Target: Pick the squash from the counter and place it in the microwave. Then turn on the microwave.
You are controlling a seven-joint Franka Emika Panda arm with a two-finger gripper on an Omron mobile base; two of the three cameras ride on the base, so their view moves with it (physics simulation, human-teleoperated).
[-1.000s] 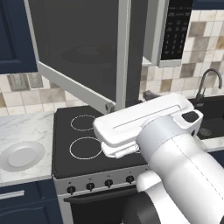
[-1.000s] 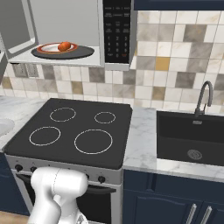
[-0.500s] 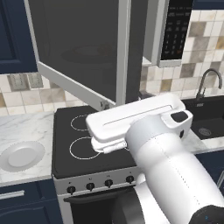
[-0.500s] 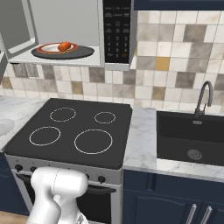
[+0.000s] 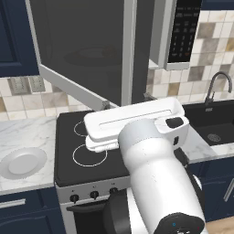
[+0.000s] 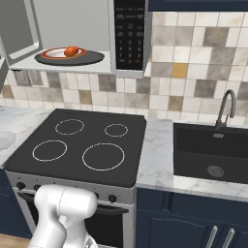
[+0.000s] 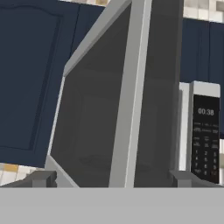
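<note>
1. Since the earlier frames the white arm (image 5: 155,183) has moved left across the left base view, so its rounded upper link covers more of the lower part of that view; the stovetop, sink and microwave have not shifted.
2. Largest of all is the microwave (image 6: 72,34), mounted above the stovetop with its cavity open. Its wide dark glass door (image 5: 82,50) is swung out toward the robot and is seen edge-on in the hand view (image 7: 131,96).
3. Next to the opening, the black keypad strip (image 6: 130,31) runs down the microwave's right side; the hand view shows lit digits at its top.
4. Below, the black stovetop (image 6: 82,145) with white rings sits between stretches of the white marble counter (image 6: 157,160); a dark sink (image 6: 213,155) with a curved tap lies to the right.
5. On the counter left of the stovetop rests a round white plate (image 5: 20,163), nothing on it.
6. Inside the microwave a dark round turntable (image 6: 92,59) carries a red-rimmed plate (image 6: 51,52).
7. Sitting on that plate is the squash (image 6: 71,51), small and orange-red, well apart from the gripper.
8. Gripper (image 7: 111,178): its two finger tips stand far apart at the bottom of the hand view, spread wide, nothing between them, pointing at the door's edge.
</note>
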